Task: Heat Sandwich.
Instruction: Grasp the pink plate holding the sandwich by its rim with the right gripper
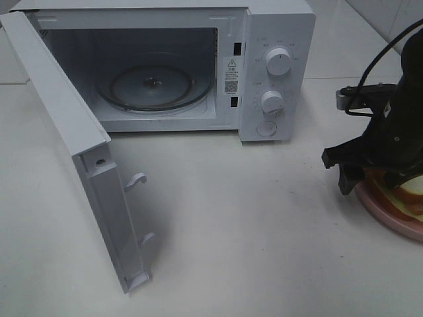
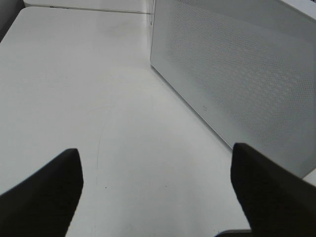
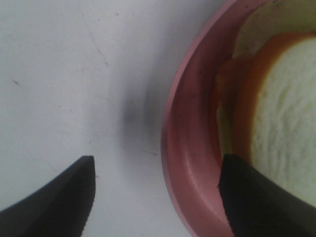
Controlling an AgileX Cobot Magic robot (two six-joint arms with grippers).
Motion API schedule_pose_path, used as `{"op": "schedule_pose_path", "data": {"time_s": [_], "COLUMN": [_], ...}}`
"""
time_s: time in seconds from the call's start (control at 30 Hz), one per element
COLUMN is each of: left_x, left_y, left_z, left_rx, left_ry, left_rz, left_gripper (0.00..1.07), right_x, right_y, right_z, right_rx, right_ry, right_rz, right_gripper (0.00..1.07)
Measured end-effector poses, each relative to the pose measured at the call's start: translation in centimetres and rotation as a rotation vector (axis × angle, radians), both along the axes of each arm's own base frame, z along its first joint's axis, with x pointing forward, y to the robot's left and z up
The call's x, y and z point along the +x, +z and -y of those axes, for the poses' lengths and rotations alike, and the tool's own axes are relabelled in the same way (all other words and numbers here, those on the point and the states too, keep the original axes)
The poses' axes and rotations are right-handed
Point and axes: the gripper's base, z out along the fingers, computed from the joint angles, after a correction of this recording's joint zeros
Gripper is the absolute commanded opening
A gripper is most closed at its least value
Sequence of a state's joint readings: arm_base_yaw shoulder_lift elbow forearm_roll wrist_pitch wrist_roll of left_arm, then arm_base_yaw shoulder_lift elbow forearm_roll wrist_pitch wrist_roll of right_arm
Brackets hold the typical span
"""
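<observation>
The sandwich (image 1: 411, 193), white bread with an orange crust, lies on a round pink plate (image 1: 382, 211) at the right edge of the table. My right gripper (image 1: 370, 177) hangs low over the plate's left side. In the right wrist view the right gripper (image 3: 155, 192) is open and straddles the plate's rim (image 3: 190, 148): one finger stands over the bare table, the other inside the plate next to the sandwich (image 3: 281, 113). My left gripper (image 2: 155, 192) is open over bare table, with nothing between its fingers.
A white microwave (image 1: 274, 66) stands at the back with its door (image 1: 66, 132) swung wide open toward the front left. Its glass turntable (image 1: 152, 86) carries nothing. The perforated outer face of the microwave (image 2: 237, 74) door rises beside the left gripper.
</observation>
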State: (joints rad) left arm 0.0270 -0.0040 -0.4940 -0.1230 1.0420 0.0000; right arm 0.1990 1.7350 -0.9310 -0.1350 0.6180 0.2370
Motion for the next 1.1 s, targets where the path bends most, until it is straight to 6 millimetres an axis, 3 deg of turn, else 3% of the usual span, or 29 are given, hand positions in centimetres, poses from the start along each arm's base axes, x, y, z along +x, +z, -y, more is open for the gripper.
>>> {"op": "schedule_pose_path", "data": {"time_s": [0.77,1.1], "left_x": [0.0,0.0], "left_y": [0.0,0.0], "left_z": [0.0,0.0], "left_rx": [0.0,0.0], "left_ry": [0.0,0.0], "left_rz": [0.0,0.0], "left_gripper": [0.76,0.76], "right_x": [0.1,0.5], "right_y": [-0.1,-2.8], "right_z": [0.0,-0.1], "right_rx": [0.006,-0.005], "right_ry": [-0.028,-0.026], "right_rz": [0.006,-0.058], "right_gripper": [0.66,0.66]}}
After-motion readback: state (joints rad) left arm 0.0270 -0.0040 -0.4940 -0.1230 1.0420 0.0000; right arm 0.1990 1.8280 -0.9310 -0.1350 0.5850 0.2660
